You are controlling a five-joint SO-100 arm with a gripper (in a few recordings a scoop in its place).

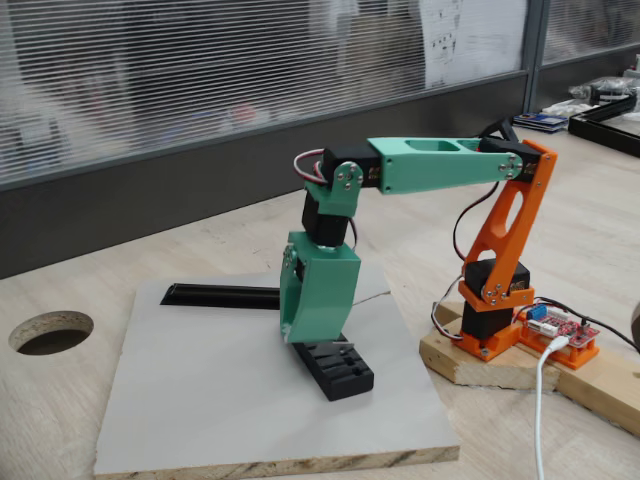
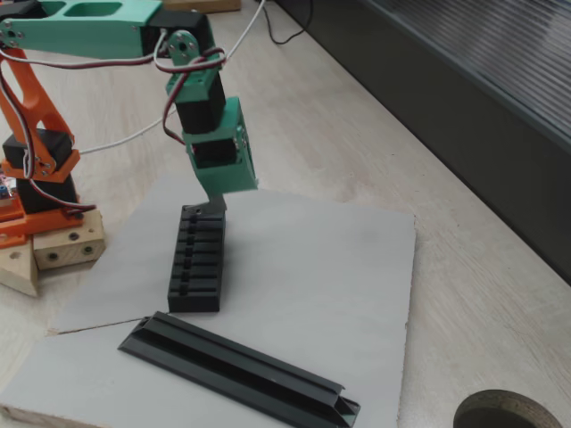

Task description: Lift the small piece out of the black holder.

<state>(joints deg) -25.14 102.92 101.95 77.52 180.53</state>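
Note:
The black holder [image 1: 340, 368] [image 2: 198, 267], a slotted block, lies on the grey board [image 1: 200, 400] [image 2: 339, 267]. My green gripper [image 1: 300, 342] [image 2: 212, 203] points straight down at the holder's end nearest the arm, its tip touching or just above the last slot. The jaws look pressed together with almost no gap. The small piece shows at the jaw tips, and I cannot tell whether it is held.
A long black angled bar [image 1: 220, 296] [image 2: 241, 367] lies on the board beyond the holder's other end. The orange arm base [image 1: 490, 320] [image 2: 36, 169] stands on a wooden block beside the board. A round hole [image 1: 50, 332] [image 2: 508, 412] is cut in the table.

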